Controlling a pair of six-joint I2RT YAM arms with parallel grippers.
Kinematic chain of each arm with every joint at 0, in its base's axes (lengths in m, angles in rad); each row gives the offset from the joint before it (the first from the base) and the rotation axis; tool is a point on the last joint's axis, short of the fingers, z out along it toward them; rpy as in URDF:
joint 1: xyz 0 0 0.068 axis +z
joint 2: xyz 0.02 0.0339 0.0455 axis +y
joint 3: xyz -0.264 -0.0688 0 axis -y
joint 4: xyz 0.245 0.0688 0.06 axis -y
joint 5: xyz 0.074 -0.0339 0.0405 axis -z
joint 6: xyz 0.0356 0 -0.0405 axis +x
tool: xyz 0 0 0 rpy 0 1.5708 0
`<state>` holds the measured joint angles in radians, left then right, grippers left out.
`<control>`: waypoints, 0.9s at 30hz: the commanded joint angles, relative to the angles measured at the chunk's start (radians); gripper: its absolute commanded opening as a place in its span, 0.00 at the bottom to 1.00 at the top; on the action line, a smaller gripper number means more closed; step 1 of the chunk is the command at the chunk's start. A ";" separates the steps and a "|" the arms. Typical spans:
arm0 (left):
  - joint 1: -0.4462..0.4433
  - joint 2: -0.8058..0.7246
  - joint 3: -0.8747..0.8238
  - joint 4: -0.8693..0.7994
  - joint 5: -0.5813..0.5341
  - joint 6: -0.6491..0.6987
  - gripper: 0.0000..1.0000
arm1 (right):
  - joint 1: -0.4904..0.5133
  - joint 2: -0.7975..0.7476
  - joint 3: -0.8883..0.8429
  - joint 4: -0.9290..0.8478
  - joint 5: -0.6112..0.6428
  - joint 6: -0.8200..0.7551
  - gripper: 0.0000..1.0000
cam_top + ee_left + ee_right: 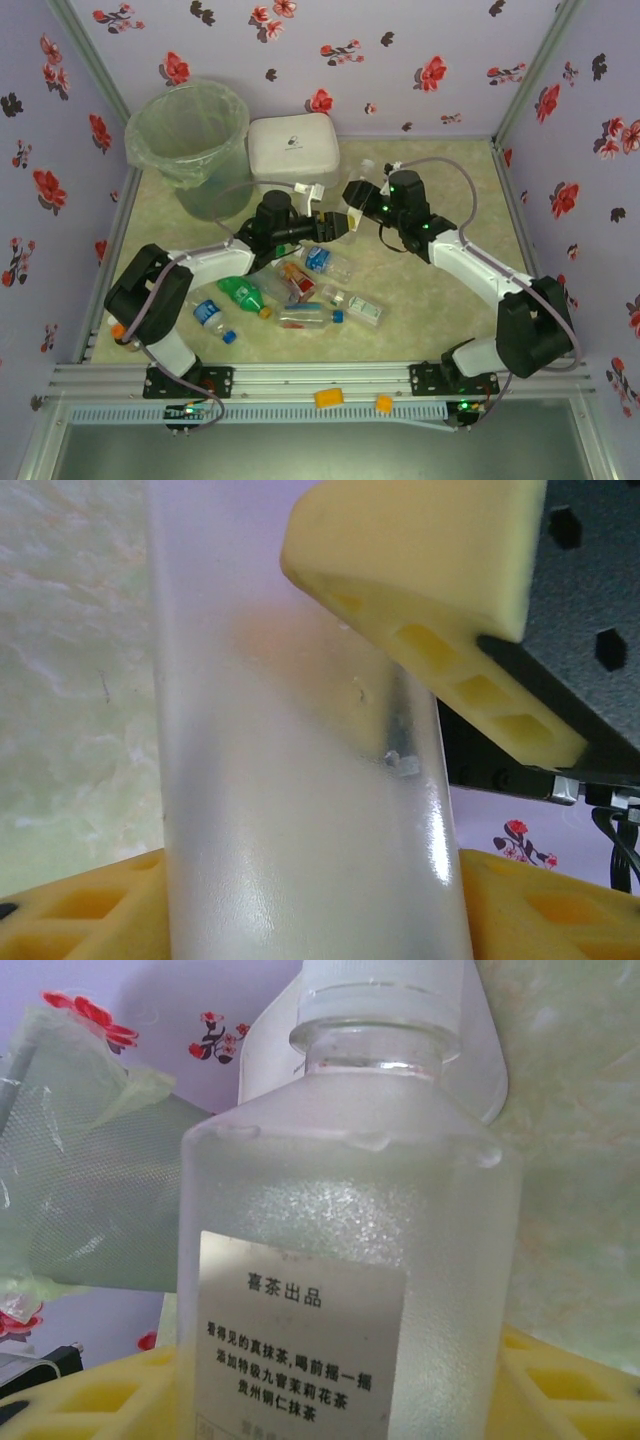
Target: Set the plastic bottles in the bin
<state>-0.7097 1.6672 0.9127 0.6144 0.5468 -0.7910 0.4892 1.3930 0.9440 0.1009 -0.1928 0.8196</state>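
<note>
Right wrist view gives you the frosted bottle (350, 1210) close to the lens, its white cap (375, 990) at the top of the frame and a pale label (300, 1340) of printed characters on its face; yellow fingers (80, 1395) lie against both of its lower sides, so the right gripper (355, 205) has its jaws closed on this bottle.

From the left wrist you see the same frosted body running up the frame; the left gripper (328, 226) has a yellow finger (70, 915) against each side of it, and those jaws are closing on it; one finger of the right gripper reaches in from the upper right and touches the bottle higher up.

In the top view you find the two grippers meeting tip to tip over the middle of the table (450, 250), just in front of the white box (292, 148); the bottle between them shows only faintly there.

The loose bottles (243, 293) lie scattered on the table below the left gripper, green, clear and blue-labelled ones close together.

The bin (205, 190) stands at the back left corner, beside the white box and well apart from the held bottle; its clear bag (150, 115) folds over the rim.
</note>
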 commanded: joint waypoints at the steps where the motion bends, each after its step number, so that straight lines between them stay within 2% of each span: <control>1: -0.004 0.019 0.043 0.049 0.036 -0.014 0.59 | 0.011 -0.038 -0.008 0.039 -0.017 0.009 0.53; 4: -0.004 0.013 0.042 0.061 0.038 -0.021 0.53 | 0.011 -0.049 -0.006 0.036 -0.015 0.002 0.56; 5: -0.004 0.008 0.042 0.057 0.037 -0.019 0.51 | 0.011 -0.052 -0.004 0.032 -0.014 0.002 0.61; 8: -0.002 -0.017 0.048 0.019 0.030 0.009 0.51 | 0.009 -0.070 0.007 -0.003 0.008 -0.005 0.85; 12: 0.009 -0.066 0.066 -0.090 -0.011 0.067 0.51 | -0.008 -0.108 0.020 -0.052 0.030 -0.020 0.99; 16: 0.035 -0.139 0.084 -0.231 -0.077 0.162 0.50 | -0.043 -0.151 0.030 -0.093 0.010 -0.046 1.00; 19: 0.070 -0.198 0.118 -0.352 -0.107 0.242 0.45 | -0.059 -0.181 0.028 -0.135 0.016 -0.083 1.00; 27: 0.231 -0.284 0.323 -0.683 -0.182 0.432 0.31 | -0.062 -0.218 -0.045 -0.176 0.022 -0.145 1.00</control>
<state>-0.5262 1.4216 1.1481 0.0856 0.4191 -0.4778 0.4305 1.1854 0.9276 -0.0357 -0.1761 0.7227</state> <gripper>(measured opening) 0.544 0.996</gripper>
